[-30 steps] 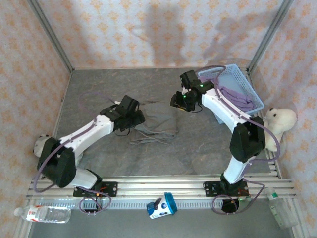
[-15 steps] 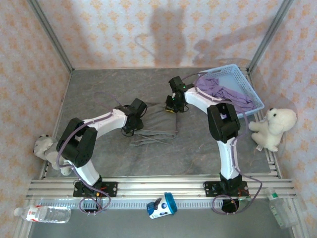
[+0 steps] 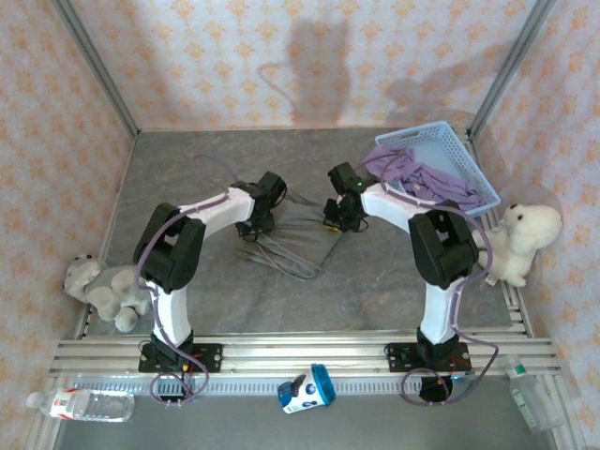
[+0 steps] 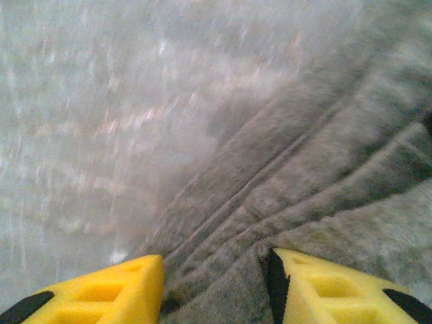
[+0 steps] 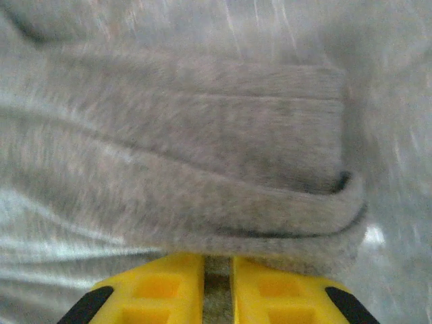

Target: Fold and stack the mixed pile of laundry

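Mid-table [image 3: 187,173], the grey-olive garment [image 3: 298,234], seemingly soft, light and floppy, lies bunched between both arms, the right gripper [image 5: 217,270] opening at its thick folded edge, the left gripper [image 4: 212,287] straddling a ridge, grip unclear, and its corners look the likeliest holds.

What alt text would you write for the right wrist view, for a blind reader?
Close up, the right pincer, its yellow fingers almost together, is opening at a thick folded edge of the grey garment. Blurred grey table surface shows at the right.
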`<move>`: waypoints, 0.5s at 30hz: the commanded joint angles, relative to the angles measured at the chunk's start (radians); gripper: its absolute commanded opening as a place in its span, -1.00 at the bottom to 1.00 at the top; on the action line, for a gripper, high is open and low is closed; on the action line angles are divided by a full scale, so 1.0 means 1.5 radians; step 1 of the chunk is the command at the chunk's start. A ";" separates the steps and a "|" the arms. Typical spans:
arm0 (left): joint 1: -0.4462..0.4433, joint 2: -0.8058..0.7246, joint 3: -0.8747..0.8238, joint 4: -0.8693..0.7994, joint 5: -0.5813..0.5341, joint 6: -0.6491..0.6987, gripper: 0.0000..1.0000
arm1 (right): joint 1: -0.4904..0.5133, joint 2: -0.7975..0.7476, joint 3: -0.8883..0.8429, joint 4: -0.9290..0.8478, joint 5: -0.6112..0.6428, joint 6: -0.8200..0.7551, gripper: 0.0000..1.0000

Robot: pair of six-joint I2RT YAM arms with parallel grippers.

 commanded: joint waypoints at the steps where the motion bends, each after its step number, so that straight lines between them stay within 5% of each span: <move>1: 0.020 0.052 0.090 -0.050 -0.028 0.076 -0.10 | 0.045 -0.077 -0.067 -0.001 -0.034 0.039 -0.60; 8: 0.021 -0.014 0.220 -0.109 -0.012 0.101 0.27 | 0.057 -0.173 -0.061 -0.002 -0.034 0.027 -0.46; 15: -0.032 -0.208 -0.006 0.025 0.156 -0.003 0.16 | 0.032 -0.122 0.022 -0.033 -0.047 -0.041 -0.47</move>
